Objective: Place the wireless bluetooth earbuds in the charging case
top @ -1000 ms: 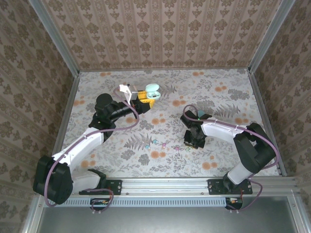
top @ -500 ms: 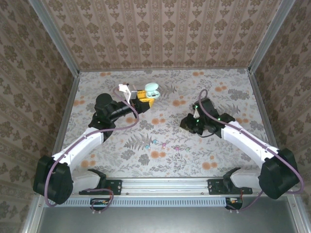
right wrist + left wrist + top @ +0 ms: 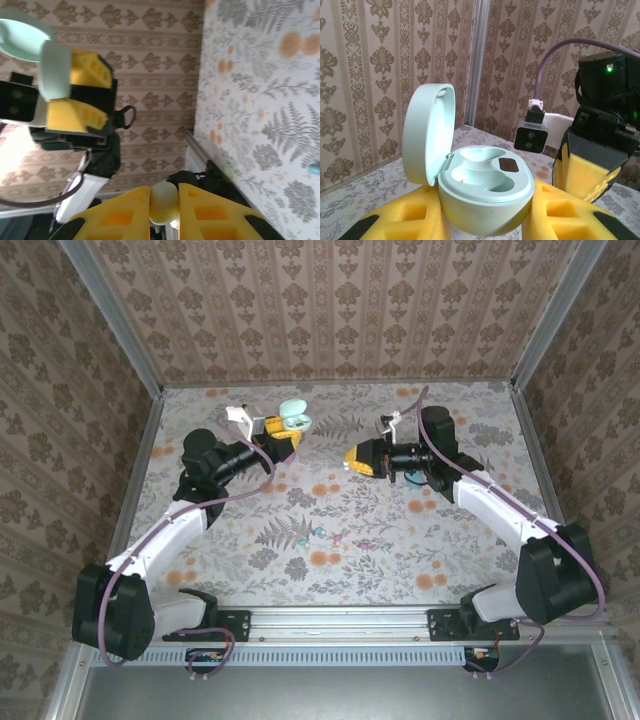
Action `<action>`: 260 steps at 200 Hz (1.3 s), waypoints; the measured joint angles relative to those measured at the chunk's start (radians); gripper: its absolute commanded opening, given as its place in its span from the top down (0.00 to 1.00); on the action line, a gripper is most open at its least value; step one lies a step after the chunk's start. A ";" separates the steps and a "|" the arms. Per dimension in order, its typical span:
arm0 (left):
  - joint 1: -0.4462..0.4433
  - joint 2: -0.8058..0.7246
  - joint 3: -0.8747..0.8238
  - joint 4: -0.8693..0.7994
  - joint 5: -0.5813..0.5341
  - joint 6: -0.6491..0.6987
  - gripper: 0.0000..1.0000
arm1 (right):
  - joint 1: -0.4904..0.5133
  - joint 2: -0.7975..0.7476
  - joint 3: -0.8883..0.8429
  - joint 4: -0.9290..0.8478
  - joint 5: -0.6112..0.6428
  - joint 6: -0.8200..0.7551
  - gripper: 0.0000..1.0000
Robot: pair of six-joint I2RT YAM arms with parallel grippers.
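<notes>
My left gripper [image 3: 284, 428] is shut on the mint-green charging case [image 3: 293, 418], held up over the back of the table. In the left wrist view the case [image 3: 485, 197] sits between the yellow pads with its lid [image 3: 427, 132] swung open and both wells bare. My right gripper [image 3: 350, 458] hangs level a short way to the right, pointing at the case. It is shut on a pale rounded earbud [image 3: 164, 202] pinched between its yellow pads [image 3: 212, 212]. Several tiny teal and pink bits show on the floral cloth below.
The floral tablecloth [image 3: 430, 550] is ringed by patterned walls and metal posts [image 3: 135, 360]. The right arm's yellow fingers [image 3: 585, 172] and wrist camera [image 3: 532, 131] show just behind the case. A teal bit shows on the cloth at the right edge.
The right arm has lifted off the table near the teal and pink bits and swung up and back toward the case. The left gripper has shifted slightly left and back with the case.
</notes>
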 measured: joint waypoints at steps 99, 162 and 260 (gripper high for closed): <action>-0.002 0.000 0.000 -0.026 0.022 0.011 0.71 | 0.000 0.039 0.072 -0.006 0.061 0.090 0.80; -0.016 0.000 0.000 -0.031 0.043 0.028 0.71 | 0.006 0.039 0.077 -0.012 0.115 0.120 0.80; -0.056 0.008 0.000 -0.057 0.120 0.127 0.70 | 0.077 -0.010 0.258 -0.143 0.147 -0.203 0.80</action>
